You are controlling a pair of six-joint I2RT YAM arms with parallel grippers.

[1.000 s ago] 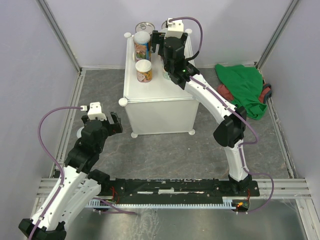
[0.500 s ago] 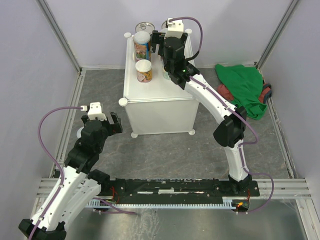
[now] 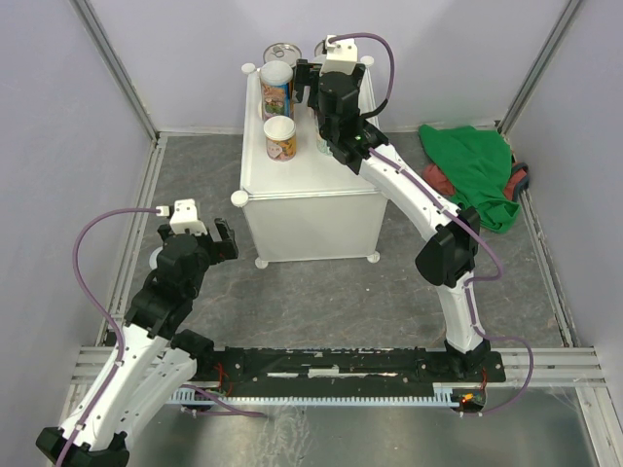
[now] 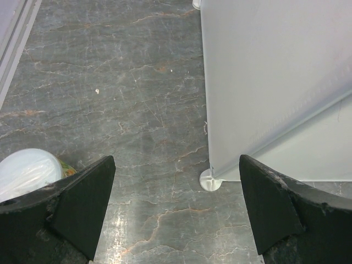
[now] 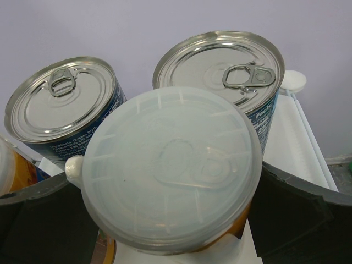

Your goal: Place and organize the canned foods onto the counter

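R gripper (image 5: 165,212), jaws spread wide, straddles an upright orange-labelled can (image 5: 170,176) on the counter (image 3: 311,185), w/ two blue-labelled cans (image 5: 60,104) just beyond it on the far side. My L gripper (image 4: 176,203), also spread and empty, hangs over the grey floor (image 4: 137,110). The floor can (image 4: 25,171) stands upright just left of it, so L arm is nearer, I reckon.

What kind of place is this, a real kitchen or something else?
Probably a robot test cell, not a kitchen: bare walls framed by metal rails, a small white counter holding cans, and two arms bolted to a base plate.
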